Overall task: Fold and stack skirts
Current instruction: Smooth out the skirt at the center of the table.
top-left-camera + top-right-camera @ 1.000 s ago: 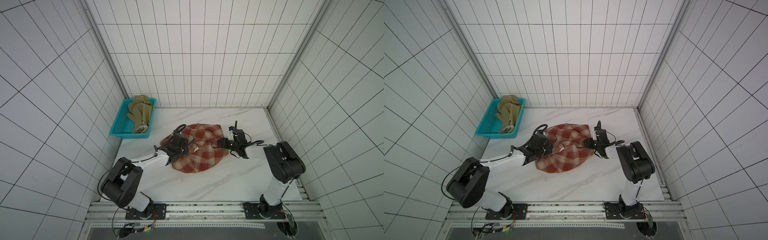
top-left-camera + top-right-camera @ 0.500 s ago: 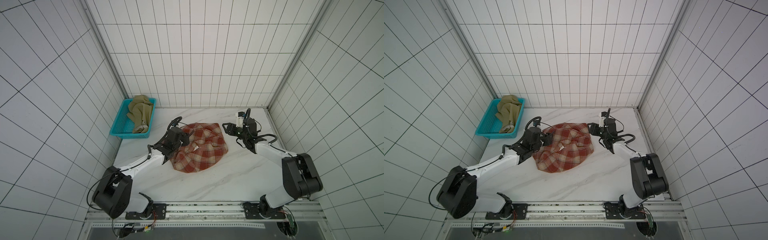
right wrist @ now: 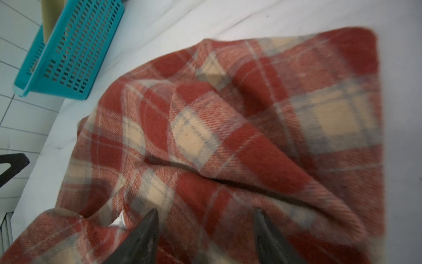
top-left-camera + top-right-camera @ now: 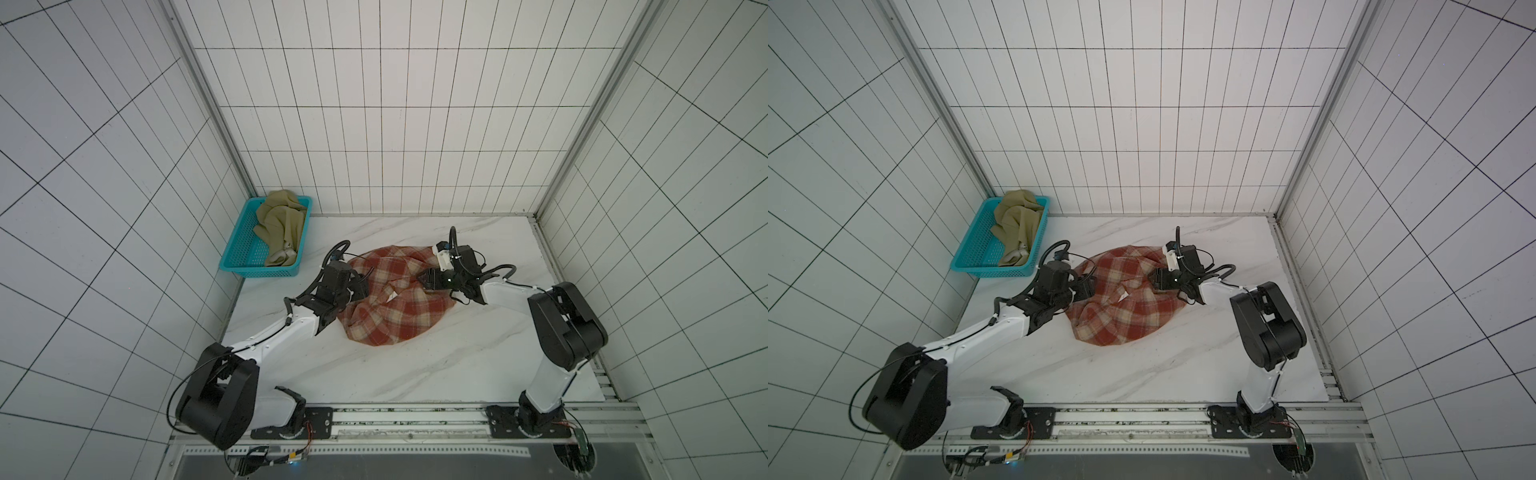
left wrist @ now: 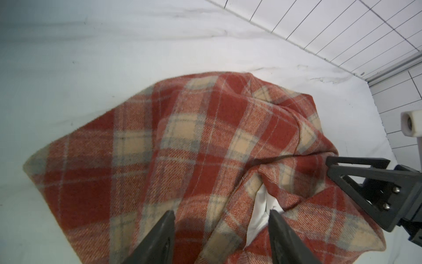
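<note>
The olive skirt (image 4: 280,226) is heaped in the teal basket (image 4: 245,251) at the worktop's (image 4: 415,374) far left corner. The plaid skirt (image 4: 399,307) is crumpled mid-worktop, flanked by the left hand (image 5: 221,212) and right hand (image 3: 206,211), both spread. Bare worktop is seen nearer the arm bases.

Marble table (image 4: 415,365) bears plaid skirt (image 4: 399,316); teal basket (image 4: 259,272).
</note>
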Robot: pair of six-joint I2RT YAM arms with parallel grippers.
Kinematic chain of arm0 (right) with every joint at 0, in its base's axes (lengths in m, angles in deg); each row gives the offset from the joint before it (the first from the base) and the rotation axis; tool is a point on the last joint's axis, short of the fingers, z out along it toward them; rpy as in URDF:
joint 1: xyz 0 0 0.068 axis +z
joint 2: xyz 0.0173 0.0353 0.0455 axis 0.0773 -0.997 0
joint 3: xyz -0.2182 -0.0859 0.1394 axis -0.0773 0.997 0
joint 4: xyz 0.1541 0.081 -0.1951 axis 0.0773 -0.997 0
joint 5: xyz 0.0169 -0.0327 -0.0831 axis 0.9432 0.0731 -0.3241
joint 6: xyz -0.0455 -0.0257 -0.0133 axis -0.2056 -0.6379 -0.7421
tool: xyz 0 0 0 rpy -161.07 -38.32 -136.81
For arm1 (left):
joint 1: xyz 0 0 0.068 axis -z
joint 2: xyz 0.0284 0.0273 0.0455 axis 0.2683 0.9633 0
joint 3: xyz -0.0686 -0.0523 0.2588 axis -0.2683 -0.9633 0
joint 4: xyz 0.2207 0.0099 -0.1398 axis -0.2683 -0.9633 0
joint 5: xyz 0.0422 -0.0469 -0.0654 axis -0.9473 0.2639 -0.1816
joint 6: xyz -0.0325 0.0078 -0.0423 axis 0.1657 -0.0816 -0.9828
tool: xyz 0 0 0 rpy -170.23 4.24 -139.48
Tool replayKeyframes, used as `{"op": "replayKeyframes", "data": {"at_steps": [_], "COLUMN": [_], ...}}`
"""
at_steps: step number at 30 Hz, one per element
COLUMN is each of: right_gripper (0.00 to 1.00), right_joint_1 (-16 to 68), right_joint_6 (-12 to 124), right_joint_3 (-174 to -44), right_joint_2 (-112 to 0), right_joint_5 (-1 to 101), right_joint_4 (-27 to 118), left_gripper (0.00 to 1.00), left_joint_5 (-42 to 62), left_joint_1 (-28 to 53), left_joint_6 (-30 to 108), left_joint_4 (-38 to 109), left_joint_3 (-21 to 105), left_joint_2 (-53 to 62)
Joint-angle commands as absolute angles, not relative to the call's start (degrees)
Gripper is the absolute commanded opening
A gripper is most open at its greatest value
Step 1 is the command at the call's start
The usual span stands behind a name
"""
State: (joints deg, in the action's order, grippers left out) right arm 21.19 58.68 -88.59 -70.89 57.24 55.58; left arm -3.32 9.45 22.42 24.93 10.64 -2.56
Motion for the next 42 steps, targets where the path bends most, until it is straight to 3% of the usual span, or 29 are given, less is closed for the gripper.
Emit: {"op": "replayKeyframes", "data": {"at_steps": [1,15,24,26,29,31,34,42], "right_gripper": [0.64,0.64,0.64,0.6,0.4,0.21,0.04,0.0], "right_joint_1": [23.52,27.77,28.51,29.01,29.71,29.9,30.33,32.86], "right_joint_6": [56.34,56.86,55.43,54.85,55.02,54.93,53.97,51.35], "right_joint_3": [-93.84,-81.45,-83.22,-83.99,-83.54,-82.6,-80.59,-72.42], "right_joint_2": [-70.19,-59.33,-64.26,-65.4,-64.63,-62.49,-57.5,-42.47], "right_joint_5": [58.38,63.04,58.6,58.03,55.37,54.51,53.49,51.16], "right_joint_4": [52.52,52.51,52.57,52.26,51.74,52.21,53.37,53.63], "left_gripper": [0.63,0.62,0.62,0.62,0.62,0.61,0.61,0.6], "left_joint_5": [-1.06,-2.56,-3.37,-3.69,-4.13,-3.93,-3.75,-4.98], "left_joint_1": [9.36,5.32,4.26,4.21,4.21,4.09,3.95,3.86], "left_joint_6": [20.85,20.3,21.54,21.72,21.42,20.85,20.24,20.15], "left_joint_4": [24.19,29.21,32.41,32.82,34.08,34.74,35.56,34.68], "left_joint_3": [9.18,9.93,16.88,18.7,21.06,22.86,25.76,35.12], "left_joint_2": [-2.3,6.21,15.16,17.59,21.73,24.94,29.17,36.99]}}
